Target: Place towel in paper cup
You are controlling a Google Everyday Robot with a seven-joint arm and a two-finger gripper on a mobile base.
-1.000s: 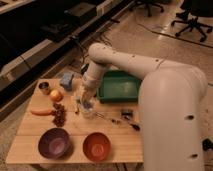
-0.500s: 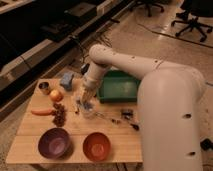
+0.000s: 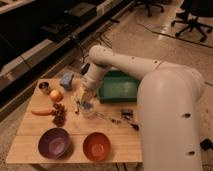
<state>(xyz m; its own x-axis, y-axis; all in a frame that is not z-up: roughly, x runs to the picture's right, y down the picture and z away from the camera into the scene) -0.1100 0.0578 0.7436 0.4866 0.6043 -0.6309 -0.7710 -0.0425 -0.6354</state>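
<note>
Little has changed since the earlier frames: arm and gripper remain in the same place, low over the middle of the wooden table. Gripper points down directly above the paper cup. Finger state: cannot tell. A pale bit at the gripper tip may be the towel; this is unclear. Purple bowl and orange bowl sit at the front edge; green tray lies behind.
</note>
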